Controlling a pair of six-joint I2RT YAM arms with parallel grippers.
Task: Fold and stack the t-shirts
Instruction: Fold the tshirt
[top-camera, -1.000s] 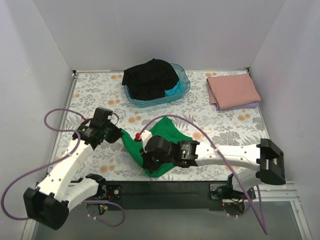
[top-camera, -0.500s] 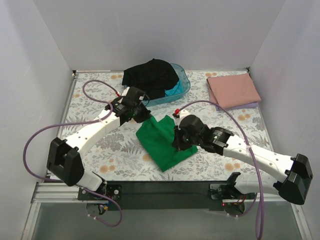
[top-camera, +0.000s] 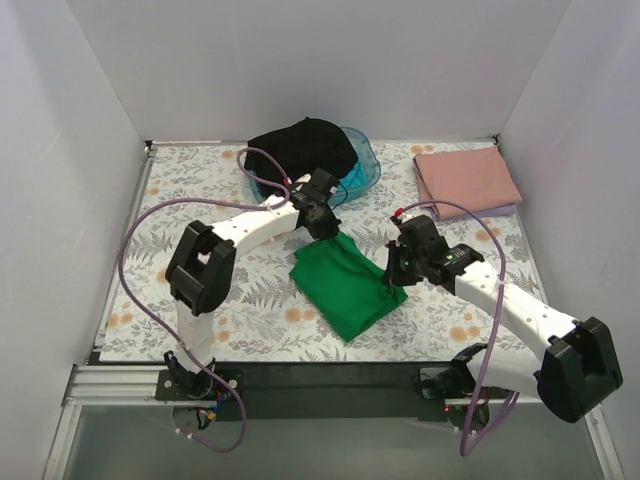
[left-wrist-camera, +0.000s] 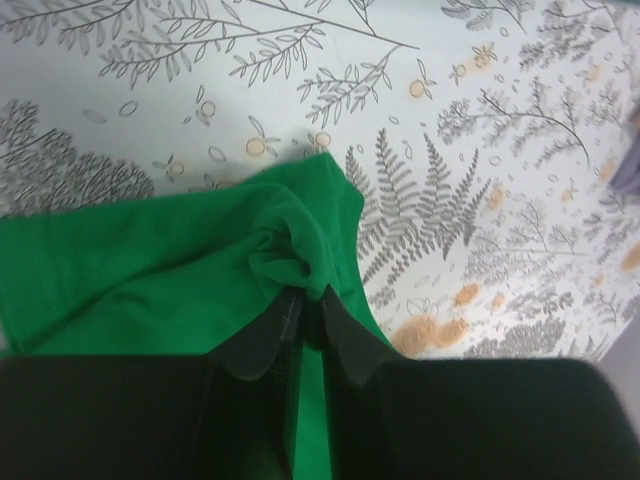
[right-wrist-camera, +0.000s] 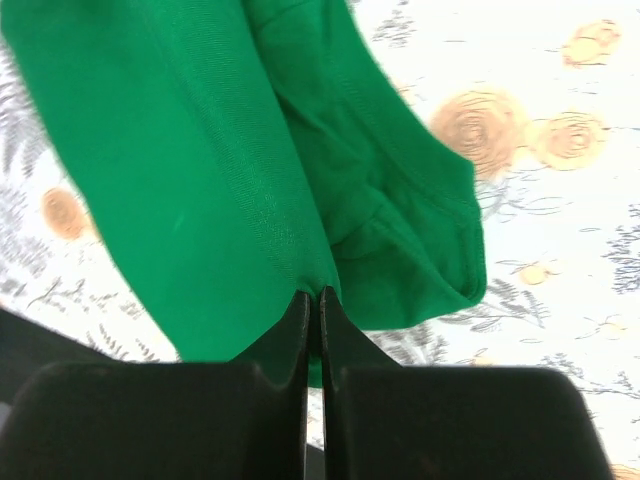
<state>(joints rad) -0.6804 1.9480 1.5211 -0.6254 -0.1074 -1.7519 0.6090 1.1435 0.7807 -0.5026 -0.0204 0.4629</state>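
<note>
A bright green t-shirt (top-camera: 347, 285) lies folded in the middle of the floral table cover. My left gripper (top-camera: 324, 228) is shut on its far corner, where the fabric (left-wrist-camera: 200, 270) bunches between the jaws. My right gripper (top-camera: 393, 278) is shut on its right edge, pinching the cloth (right-wrist-camera: 220, 180) at the fingertips. A folded dusty pink t-shirt (top-camera: 467, 180) lies at the far right on a lilac one (top-camera: 505, 211). A black t-shirt (top-camera: 301, 155) is heaped over a turquoise one (top-camera: 349, 180) in the tub.
A translucent blue plastic tub (top-camera: 367, 165) stands at the back centre. White walls close in the back and both sides. The left arm reaches across the left half of the table.
Both grippers have carried the green t-shirt away from the near edge, farther back and to the right. The left arm has swung far across, and the shirt now lies flatter.
</note>
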